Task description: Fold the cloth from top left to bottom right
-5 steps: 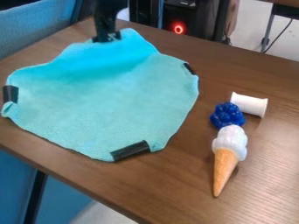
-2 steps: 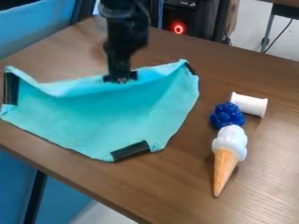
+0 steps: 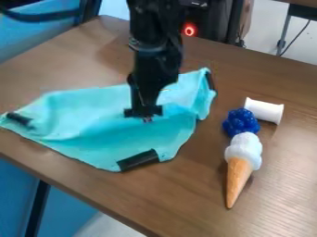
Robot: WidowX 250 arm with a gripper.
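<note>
My claw [image 3: 144, 115] is closed on the cloth [image 3: 99, 111], as far as I can judge, holding the far part of it over its middle. The cloth lies on the table [image 3: 288, 176], left of the cone [image 3: 238, 178], part folded and rumpled. I should carry my pinch low, down and rightward toward the near strip [image 3: 137, 160], slowly enough that the flap follows flat and the bottom layer isn't dragged. The side by the right strip [image 3: 210, 80] is bunched, and the end at the left strip [image 3: 18, 119] trails, so a slanting pull may leave the fold uneven. Best to press the edge down before opening, then rise straight up. The berry [image 3: 240, 122] and spool [image 3: 264, 111] sit well right, beyond the cone's top.
</note>
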